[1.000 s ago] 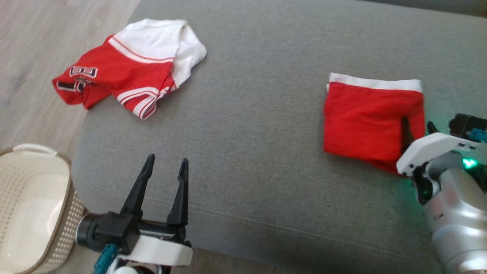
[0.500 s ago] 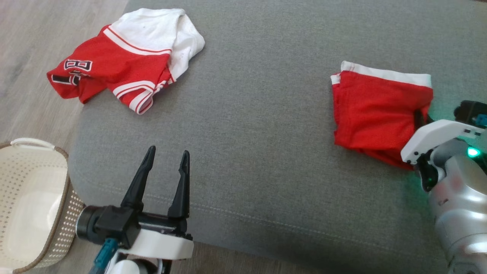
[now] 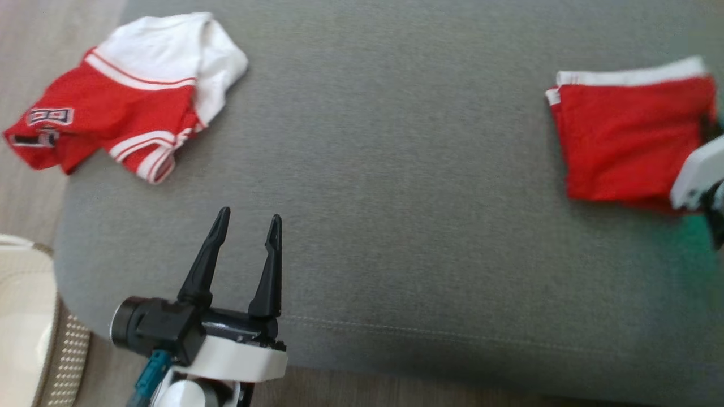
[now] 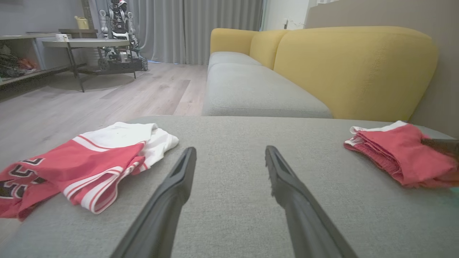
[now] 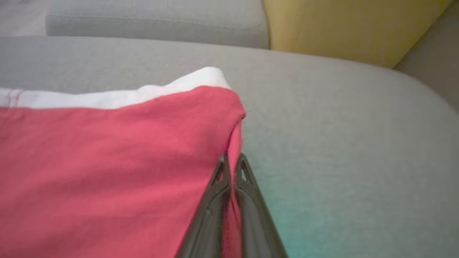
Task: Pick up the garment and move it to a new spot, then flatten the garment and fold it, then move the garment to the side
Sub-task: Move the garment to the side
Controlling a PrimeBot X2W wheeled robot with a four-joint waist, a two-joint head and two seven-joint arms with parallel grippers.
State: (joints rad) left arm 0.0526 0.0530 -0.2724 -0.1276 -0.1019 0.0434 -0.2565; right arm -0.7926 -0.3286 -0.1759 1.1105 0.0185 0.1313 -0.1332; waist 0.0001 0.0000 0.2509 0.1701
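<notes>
Basket (image 3: 68,345) cropped at left edge; shorts (image 3: 616,147) corner hidden (behind wrist (image 3: 693,175)).

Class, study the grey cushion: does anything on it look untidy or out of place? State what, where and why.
Yes. The red-and-white jersey at the left end of the cushion lies crumpled, one part drooping over the edge. The folded red garment on the right looks neat; the right gripper is shut on its edge.

Head cam: high, steep down on grey cushion (image 3: 396,169). Left wrist: low, skimming it toward 12 o'clock. Right wrist: close on red garment (image 5: 107,161), at 3 o'clock in the other two.
</notes>
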